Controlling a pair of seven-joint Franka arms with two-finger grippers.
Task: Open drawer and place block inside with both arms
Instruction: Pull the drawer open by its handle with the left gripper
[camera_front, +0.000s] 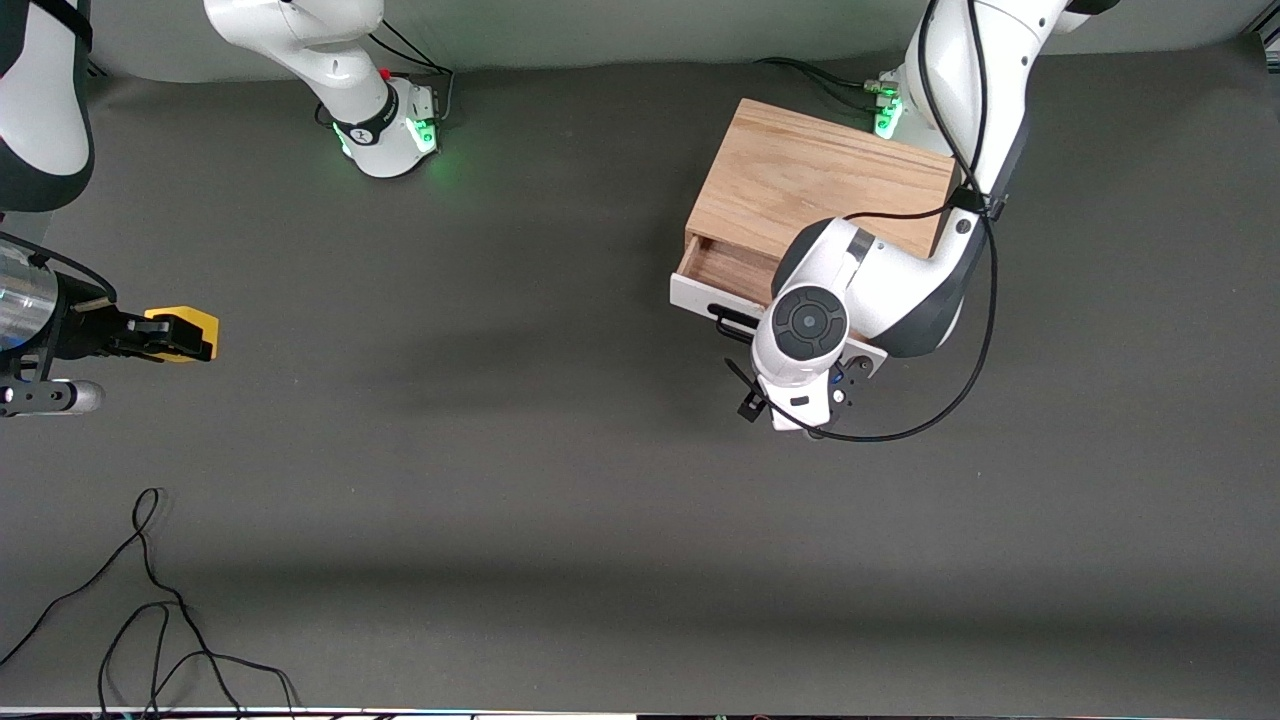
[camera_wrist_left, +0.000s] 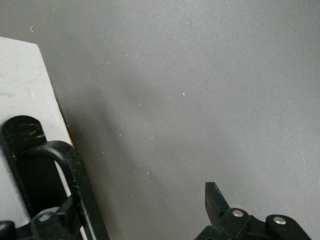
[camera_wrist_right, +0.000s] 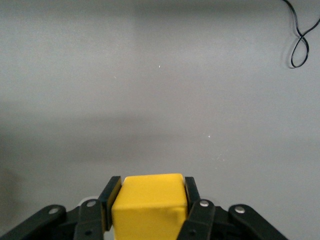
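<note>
The light-oak cabinet (camera_front: 810, 180) stands near the left arm's base. Its drawer (camera_front: 722, 266) is pulled out a little, and the wooden inside shows above the white front panel (camera_front: 695, 296). The left gripper (camera_front: 775, 405) hangs open in front of the drawer, low by the black bar handle (camera_front: 735, 323). In the left wrist view the handle (camera_wrist_left: 72, 175) lies close to one finger, with the panel (camera_wrist_left: 25, 100) beside it and nothing gripped. The right gripper (camera_front: 175, 335) is shut on the yellow block (camera_front: 190, 330) above the table at the right arm's end. The block (camera_wrist_right: 147, 205) fills the jaws.
A loose black cable (camera_front: 150, 600) lies on the grey table near the front camera at the right arm's end, and shows as cable (camera_wrist_right: 300, 45) in the right wrist view. The left arm's own cable (camera_front: 930, 420) loops down beside the drawer.
</note>
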